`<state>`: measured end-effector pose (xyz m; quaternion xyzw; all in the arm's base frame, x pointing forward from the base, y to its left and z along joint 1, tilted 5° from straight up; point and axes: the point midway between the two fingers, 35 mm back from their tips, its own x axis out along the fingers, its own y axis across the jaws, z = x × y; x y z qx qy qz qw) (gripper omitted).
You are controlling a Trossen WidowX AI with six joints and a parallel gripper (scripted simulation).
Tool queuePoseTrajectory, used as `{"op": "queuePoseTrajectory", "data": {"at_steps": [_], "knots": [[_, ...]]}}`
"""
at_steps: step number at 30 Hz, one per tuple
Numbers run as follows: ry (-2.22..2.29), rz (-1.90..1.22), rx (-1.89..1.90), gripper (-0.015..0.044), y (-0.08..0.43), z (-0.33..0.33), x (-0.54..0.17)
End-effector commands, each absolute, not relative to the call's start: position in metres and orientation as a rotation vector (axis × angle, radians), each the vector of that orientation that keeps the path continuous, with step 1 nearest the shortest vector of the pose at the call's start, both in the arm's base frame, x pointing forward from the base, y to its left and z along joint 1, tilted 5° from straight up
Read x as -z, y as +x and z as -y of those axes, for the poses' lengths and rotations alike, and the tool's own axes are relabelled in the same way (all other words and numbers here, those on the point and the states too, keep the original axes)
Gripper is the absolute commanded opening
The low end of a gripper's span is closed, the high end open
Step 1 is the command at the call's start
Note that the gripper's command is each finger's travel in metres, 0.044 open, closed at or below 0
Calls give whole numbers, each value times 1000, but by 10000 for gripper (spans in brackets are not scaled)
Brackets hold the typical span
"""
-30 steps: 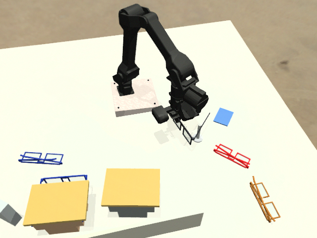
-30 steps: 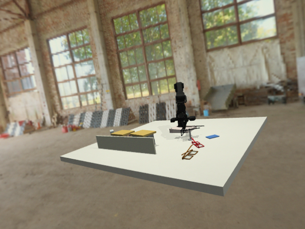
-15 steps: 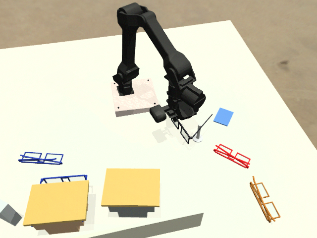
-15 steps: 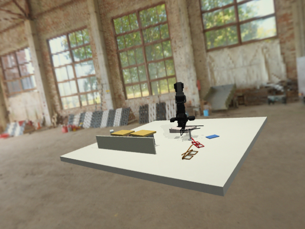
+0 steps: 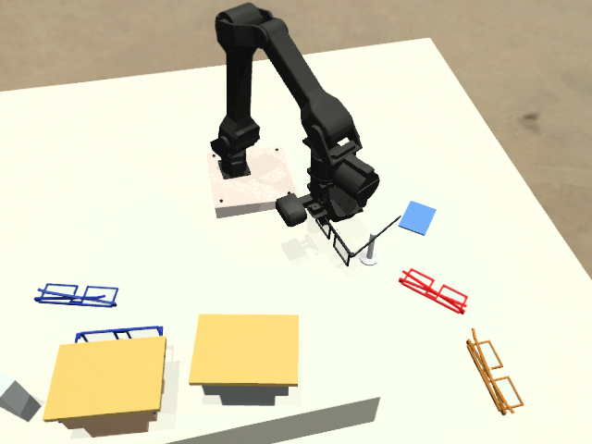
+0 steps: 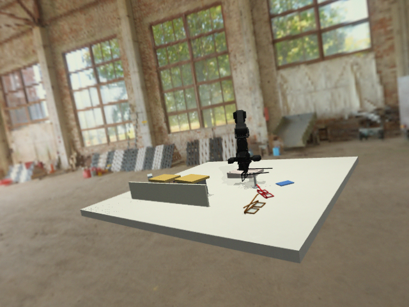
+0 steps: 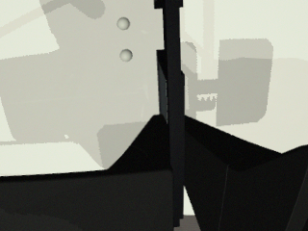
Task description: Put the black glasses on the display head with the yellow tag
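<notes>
My gripper (image 5: 325, 219) (image 6: 244, 169) (image 7: 166, 124) is shut on the black glasses (image 5: 352, 254) (image 7: 173, 43) at their front frame, above the table. One temple reaches out to the right over a thin grey stand (image 5: 371, 246) (image 6: 254, 181); in the exterior view both temples point right. Two heads, one brown (image 5: 115, 424) and one grey (image 5: 247, 396), stand far from the gripper, mostly hidden beneath yellow boards (image 5: 107, 377) (image 5: 246, 349). Their faces are hidden, and I cannot tell which has the yellow tag. Blue glasses (image 5: 119, 329) show at the brown head.
A long grey wall (image 5: 287, 424) (image 6: 168, 194) stands beside the heads, and a pale block (image 5: 19, 400) is left of them. Folded blue glasses (image 5: 114, 304), red glasses (image 5: 462, 311) and orange glasses (image 5: 485, 370) lie on the table. A blue square (image 5: 417, 217) (image 6: 285, 183) lies beyond the stand.
</notes>
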<state>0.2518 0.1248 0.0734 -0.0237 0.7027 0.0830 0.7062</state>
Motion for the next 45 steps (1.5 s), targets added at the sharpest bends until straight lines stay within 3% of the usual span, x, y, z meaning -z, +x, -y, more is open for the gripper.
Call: {"op": "queuePoseTrajectory", "data": {"at_steps": [1, 45], "knots": [[-55, -1565, -188, 0, 249, -123, -72], [-55, -1566, -188, 0, 233, -116, -71]]}}
